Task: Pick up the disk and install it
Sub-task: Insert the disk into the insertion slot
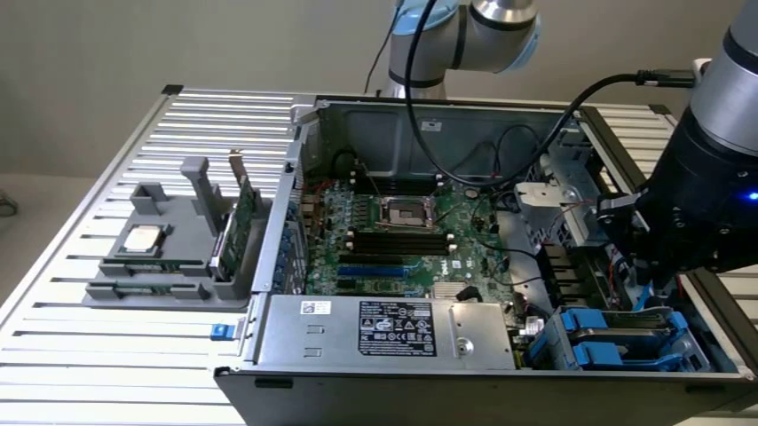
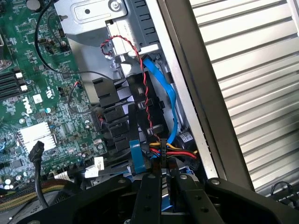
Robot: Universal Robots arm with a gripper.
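Observation:
The disk (image 1: 624,330) stands in the drive bay at the near corner of the open computer case, on the exterior view's right. Its blue carrier frame shows around a grey metal face. My gripper (image 1: 651,297) reaches down over the cables just behind that bay. In the wrist view the two black fingers (image 2: 147,196) stand close together, with dark cabling and coloured wires at their tips (image 2: 163,186). A blue cable and a blue band rise just ahead of them. Most of the disk is hidden below the fingers.
A twisted red-black wire (image 2: 147,93) and a blue flat cable (image 2: 169,102) run close past the bay. The motherboard (image 1: 403,231) and the power supply (image 1: 397,328) fill the case. A grey fixture (image 1: 166,275) on the slatted table holds a silver chip (image 1: 145,238) and a green card (image 1: 243,226).

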